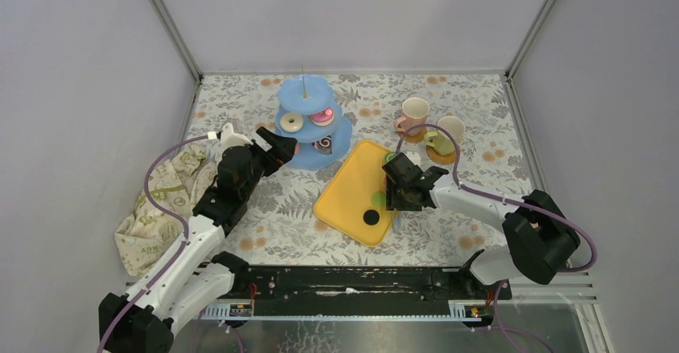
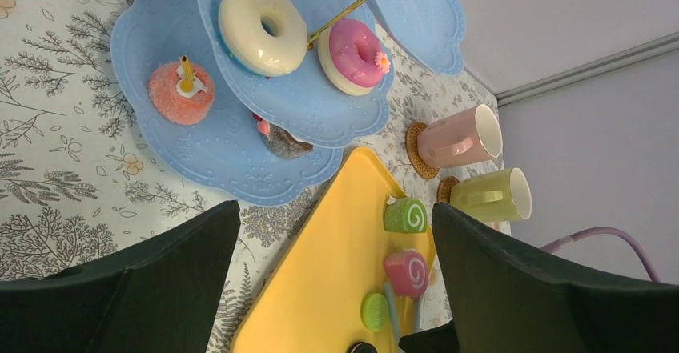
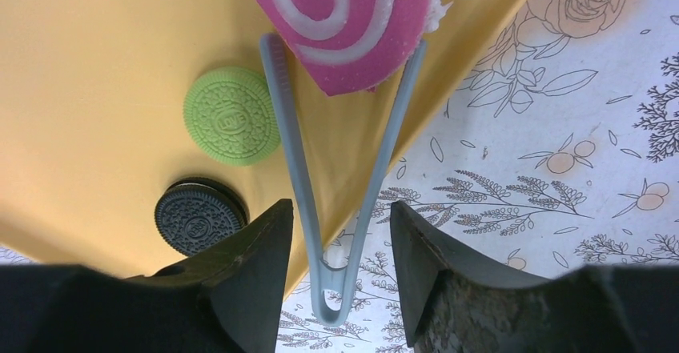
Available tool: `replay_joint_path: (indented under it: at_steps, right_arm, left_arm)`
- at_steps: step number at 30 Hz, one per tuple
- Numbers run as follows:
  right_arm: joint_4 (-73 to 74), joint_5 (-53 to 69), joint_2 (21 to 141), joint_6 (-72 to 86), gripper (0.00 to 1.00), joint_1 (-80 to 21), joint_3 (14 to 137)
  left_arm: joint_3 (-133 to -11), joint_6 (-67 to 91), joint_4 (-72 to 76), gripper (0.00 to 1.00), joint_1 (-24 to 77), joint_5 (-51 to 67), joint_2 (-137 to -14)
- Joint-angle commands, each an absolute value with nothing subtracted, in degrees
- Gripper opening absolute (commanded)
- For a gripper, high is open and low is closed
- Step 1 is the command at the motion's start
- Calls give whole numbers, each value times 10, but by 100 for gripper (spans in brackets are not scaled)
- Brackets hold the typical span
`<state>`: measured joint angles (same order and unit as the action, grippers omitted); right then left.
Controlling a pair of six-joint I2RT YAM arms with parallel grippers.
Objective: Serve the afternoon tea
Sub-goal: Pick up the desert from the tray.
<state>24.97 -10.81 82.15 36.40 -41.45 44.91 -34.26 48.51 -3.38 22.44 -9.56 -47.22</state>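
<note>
The light-blue three-tier stand (image 1: pixel 304 97) (image 2: pixel 160 49) carries a white doughnut (image 2: pixel 263 26), a pink doughnut (image 2: pixel 353 53), an orange cake (image 2: pixel 181 93) and a dark pastry (image 2: pixel 284 141). My left gripper (image 1: pixel 280 141) (image 2: pixel 335 209) hangs open just left of the stand. The tray (image 1: pixel 352 189) (image 3: pixel 96 65) holds a green roll (image 2: pixel 406 214), a pink roll (image 3: pixel 348 17), a green cookie (image 3: pixel 231 115) and a black cookie (image 3: pixel 198 217). Grey-blue tongs (image 3: pixel 292 161) straddle the pink roll. My right gripper (image 1: pixel 394 199) (image 3: pixel 340 209) is open with the tongs' hinge end between its fingers.
A pink mug (image 1: pixel 415 114) and a pale green mug (image 1: pixel 450 131) stand on round coasters behind the tray at the right. A beige cloth (image 1: pixel 164 201) lies bunched at the left edge. Grey walls close in the floral table on three sides.
</note>
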Motion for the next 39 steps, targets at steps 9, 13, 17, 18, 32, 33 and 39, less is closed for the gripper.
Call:
replay_joint_path:
  at_steps: [9, 13, 17, 18, 32, 33, 39]
  right_arm:
    - [258, -98, 797, 354, 59, -410, 457]
    - [251, -109, 808, 360, 61, -417, 450]
    - [253, -128, 824, 366, 62, -434, 455]
    - [254, -133, 829, 368, 62, -438, 456]
    - [262, -175, 858, 381, 49, -456, 458]
    - [261, -176, 860, 381, 48, -456, 457]
    - [252, -177, 866, 383, 48, -456, 457]
  left_arm:
    - [-334, 488, -1, 97, 223, -95, -470]
    - [-333, 490, 0, 97, 222, -96, -469]
    - [-332, 492, 1, 97, 223, -94, -468]
    - [-331, 492, 1, 97, 222, -94, -468]
    - [-327, 494, 3, 97, 222, -92, -467]
    - [-328, 493, 3, 97, 222, -93, -466]
    - [-329, 493, 2, 97, 222, -92, -468]
